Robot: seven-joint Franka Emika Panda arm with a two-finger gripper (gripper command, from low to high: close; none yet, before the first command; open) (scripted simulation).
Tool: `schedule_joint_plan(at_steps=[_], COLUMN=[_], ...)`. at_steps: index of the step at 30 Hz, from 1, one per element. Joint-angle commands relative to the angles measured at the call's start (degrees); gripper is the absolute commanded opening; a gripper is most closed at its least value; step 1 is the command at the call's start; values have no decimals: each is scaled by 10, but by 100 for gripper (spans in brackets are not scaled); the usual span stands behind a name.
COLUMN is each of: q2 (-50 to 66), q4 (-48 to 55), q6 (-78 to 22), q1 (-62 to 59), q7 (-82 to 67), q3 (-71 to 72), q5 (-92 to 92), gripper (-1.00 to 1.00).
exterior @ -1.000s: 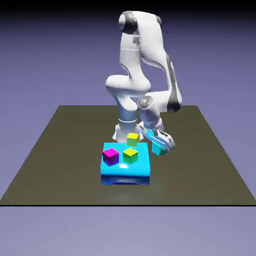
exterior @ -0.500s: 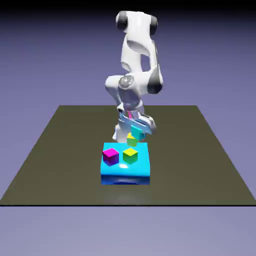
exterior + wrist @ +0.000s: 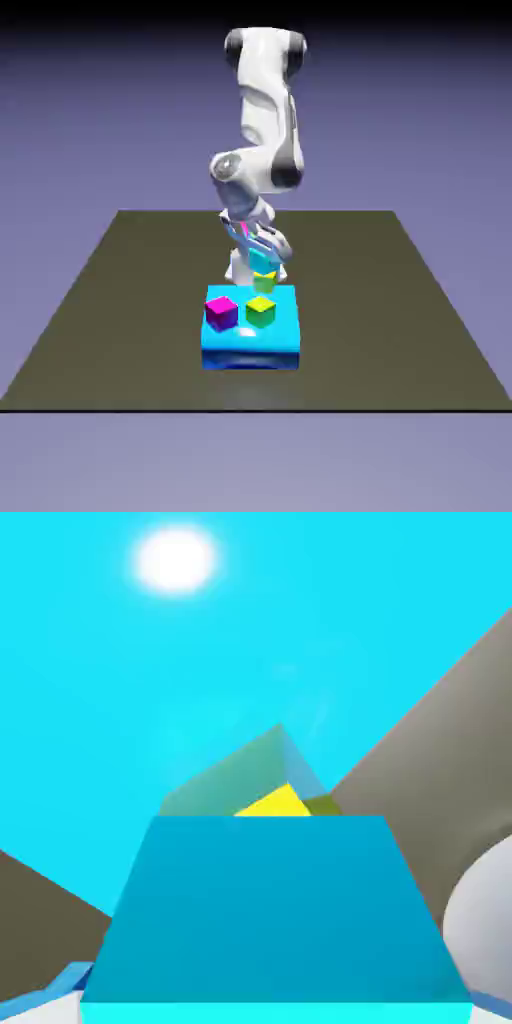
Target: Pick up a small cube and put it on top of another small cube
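The small teal cube [image 3: 263,259] sits right above the olive-yellow cube [image 3: 264,282], at the far side of the blue platform [image 3: 285,338]. My gripper [image 3: 261,254] reaches down around the teal cube, one finger on each side of it. In the hand view the teal cube [image 3: 275,912] fills the lower half. Just past it a corner of the yellow cube's top [image 3: 275,803] peeks out. The fingertips are almost wholly hidden by the cube, so whether they press on it does not show.
On the platform's near half stand a magenta cube [image 3: 221,312] and a bright-yellow-topped cube with green sides [image 3: 260,311]. The dark table [image 3: 400,300] spreads around the platform. The robot's white base [image 3: 485,932] shows at the hand view's lower right.
The arm swung to the exterior view's left, carrying the teal cube from beside the platform to a spot over the olive-yellow cube.
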Motion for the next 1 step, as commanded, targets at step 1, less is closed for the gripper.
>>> schedule_joint_plan(at_steps=[1], q2=[-12], q4=[13], q6=[-25], q1=[-6], q7=[3], q3=[-3], q5=[-8], gripper=[100])
